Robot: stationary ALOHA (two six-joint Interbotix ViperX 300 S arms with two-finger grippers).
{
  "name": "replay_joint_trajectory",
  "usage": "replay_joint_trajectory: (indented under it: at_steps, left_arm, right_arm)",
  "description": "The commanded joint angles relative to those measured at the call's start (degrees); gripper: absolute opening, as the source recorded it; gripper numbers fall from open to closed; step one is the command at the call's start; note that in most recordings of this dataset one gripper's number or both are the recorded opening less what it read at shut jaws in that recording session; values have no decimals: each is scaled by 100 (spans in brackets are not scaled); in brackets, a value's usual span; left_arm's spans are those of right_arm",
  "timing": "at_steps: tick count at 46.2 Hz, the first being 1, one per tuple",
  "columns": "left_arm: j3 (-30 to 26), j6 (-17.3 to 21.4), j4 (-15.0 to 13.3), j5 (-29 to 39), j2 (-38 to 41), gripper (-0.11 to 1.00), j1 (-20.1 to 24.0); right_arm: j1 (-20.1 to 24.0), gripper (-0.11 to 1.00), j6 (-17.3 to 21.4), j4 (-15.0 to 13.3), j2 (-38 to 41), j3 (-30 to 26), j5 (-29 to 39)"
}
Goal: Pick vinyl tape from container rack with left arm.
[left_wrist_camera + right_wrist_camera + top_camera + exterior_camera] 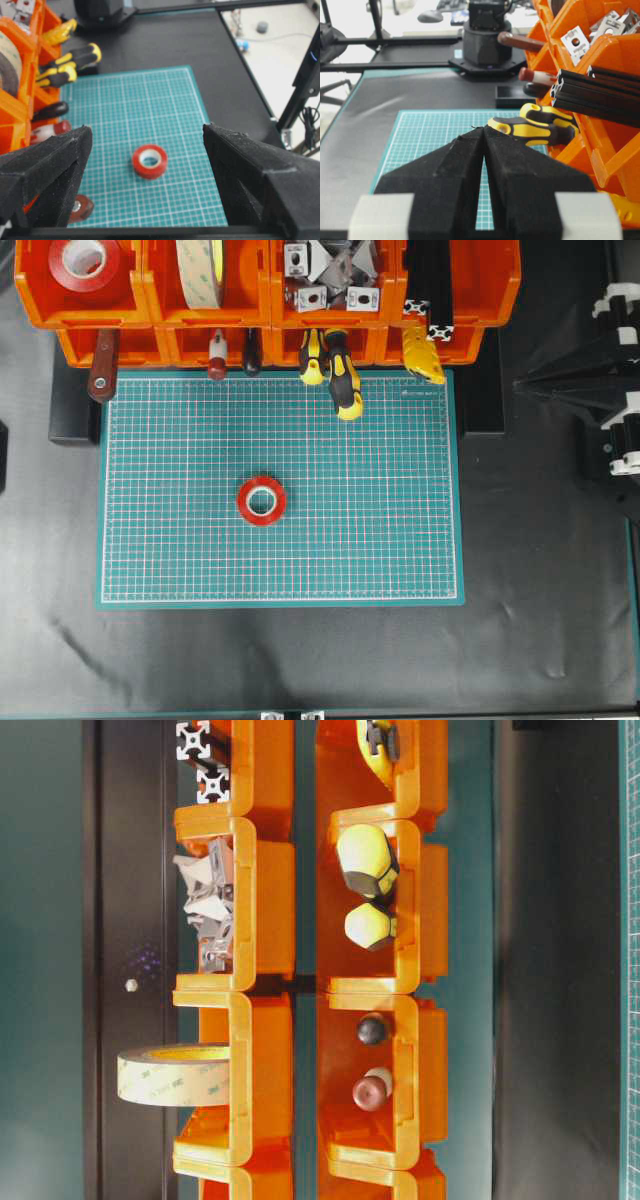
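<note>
— Where is your vinyl tape right now?
— It lies flat on the green cutting mat, a little left of the mat's middle, well apart from the container rack. A second red roll sits in the rack's upper left bin.

— And your left claw?
— Its jaws stand wide apart with nothing between them, off to the left of the mat, with the tape lying between them in the wrist view.

— The right claw?
— Its tips meet, holding nothing, out to the right of the mat.
</note>
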Motion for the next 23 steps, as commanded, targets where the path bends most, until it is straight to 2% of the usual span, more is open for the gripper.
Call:
replay_joint_trajectory:
  at_steps: [1,23]
  left_arm:
    - [-53,-18,-9,-62,44,86,18]
    - [9,-79,0,-79,44,86,18]
  right_arm:
    - [9,1,-9,9,35,-79,-18]
    - [35,0,-9,9,35,-79,-35]
